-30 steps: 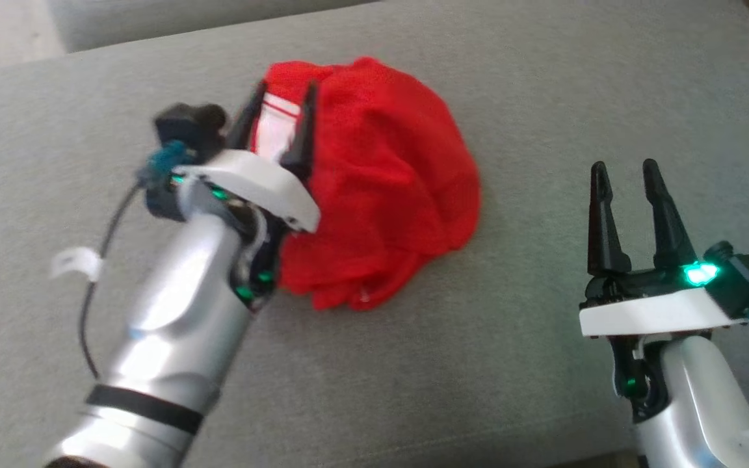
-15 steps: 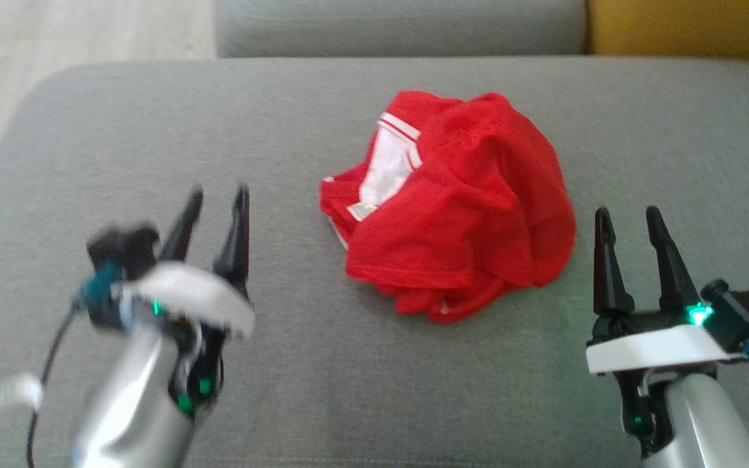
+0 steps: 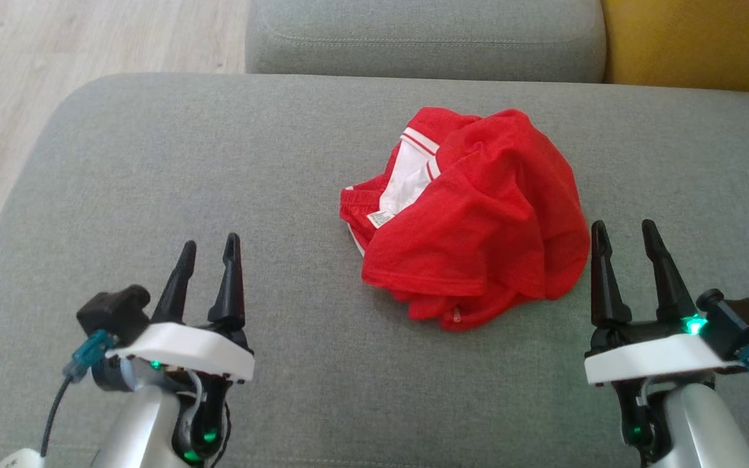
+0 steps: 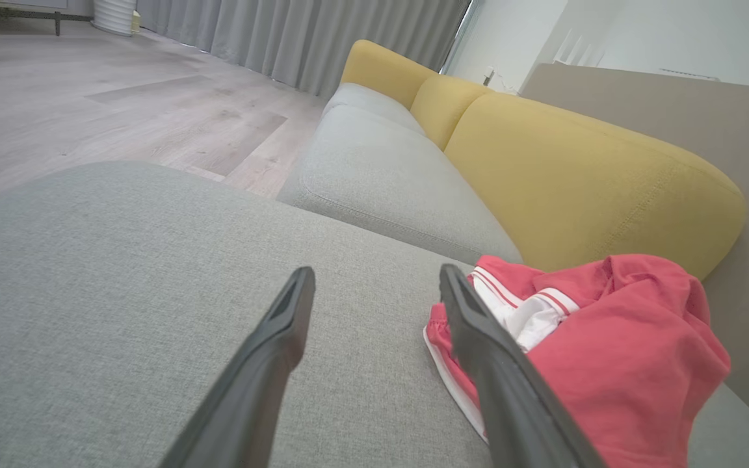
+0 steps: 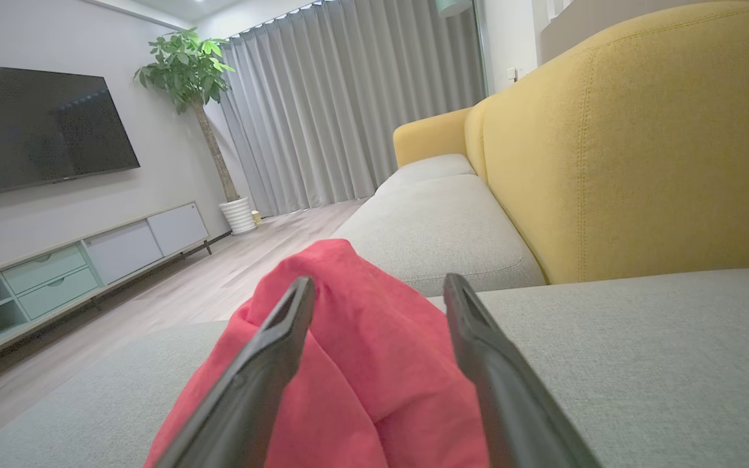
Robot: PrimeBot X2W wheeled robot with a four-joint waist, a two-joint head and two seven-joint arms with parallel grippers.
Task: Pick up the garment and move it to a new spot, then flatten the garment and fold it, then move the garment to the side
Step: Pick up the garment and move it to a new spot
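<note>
Nearest to me, both arms sit low over the grey seat cushion (image 3: pixel 153 162), fingers pointing away. The left gripper (image 3: pixel 210 242) has its fingers spread wide with nothing between them, well apart from the cloth. The right gripper (image 3: pixel 623 224) stands just as wide and empty, one fingertip just beside the heap's right edge; I cannot tell whether it touches. Between them and a little farther back, the garment (image 3: pixel 478 221) lies crumpled in a red mound on the cushion, with striped white-and-red trim and a small white tag showing on its left side. Beyond it are another grey cushion (image 3: pixel 413 39), a yellow backrest (image 3: pixel 693 45) to the right and pale wooden floor (image 3: pixel 56 39) to the left.
</note>
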